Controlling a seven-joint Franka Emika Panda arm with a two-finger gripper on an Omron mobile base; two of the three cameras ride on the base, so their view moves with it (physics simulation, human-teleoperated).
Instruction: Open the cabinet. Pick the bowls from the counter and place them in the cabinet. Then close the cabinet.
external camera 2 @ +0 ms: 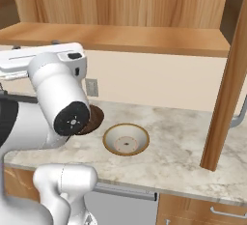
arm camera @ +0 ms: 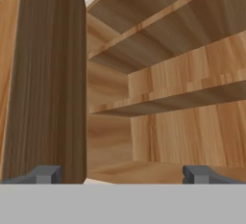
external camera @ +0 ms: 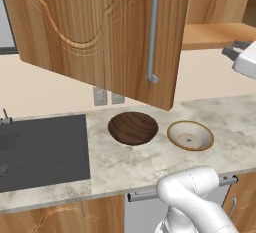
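The cabinet stands open above the counter point(external camera: 230, 122); one door point(external camera: 100, 32) with its long grey handle point(external camera: 154, 27) swings out over the worktop. On the counter sit the two bowls, a dark brown wooden one point(external camera: 132, 127) and a tan one point(external camera: 190, 135) to its right. My gripper point(external camera: 232, 49) hovers high at the right, level with the cabinet's bottom shelf point(external camera: 220, 34), well above the bowls. In the hand view it point(arm camera: 122, 175) is open and empty, facing the bare shelves point(arm camera: 182, 93) beside a door edge point(arm camera: 48, 74). My arm hides part of the dark bowl point(external camera 2: 95, 117); the tan bowl point(external camera 2: 126, 139) shows fully.
A dark grey sink point(external camera: 42, 149) is set into the counter at the left. A wall outlet point(external camera: 100, 96) sits behind the bowls. The other open door point(external camera 2: 226, 89) stands edge-on over the counter's right part. A grey bar handle point(external camera: 145, 194) runs below the counter edge.
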